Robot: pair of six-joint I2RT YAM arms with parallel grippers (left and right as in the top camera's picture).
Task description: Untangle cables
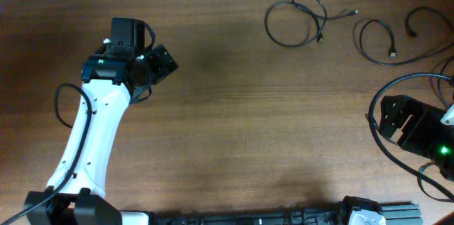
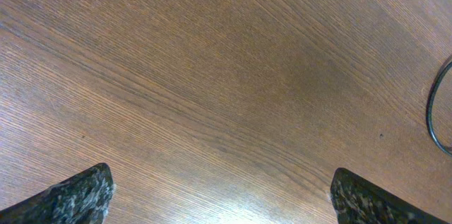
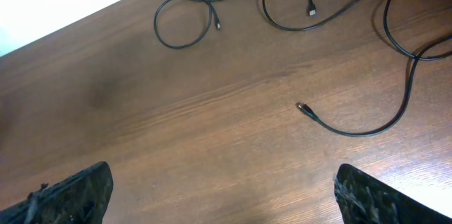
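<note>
cables point(image 1: 313, 16) lie at the far right of the table point(image 1: 234, 111), and from the right wrist view they look mostly apart: a looped cable point(image 3: 156, 26) on its own, a second cable point(image 3: 265, 1) just beside it, and a long cable point(image 3: 408, 83) curving toward the camera with its plug end point(image 3: 302, 106) free on the wood. whether the second and the long one cross beyond the frame edge i cannot tell. judging by this, the step in hand is a check and a last parting, and it suits the right arm, since the left is well away from the cords. to do it well, come down on a straight run of cord rather than on a plug, pinch one strand only, and draw it off low and slow toward bare wood so the neighbouring loop is not dragged along. right gripper point(image 3: 226, 192) is spread wide, its fingers point(image 3: 70, 196) at the two lower corners of its view, nothing between them and no cord touched. left gripper point(image 2: 226, 197) is spread just as wide over bare wood, holding nothing
</note>
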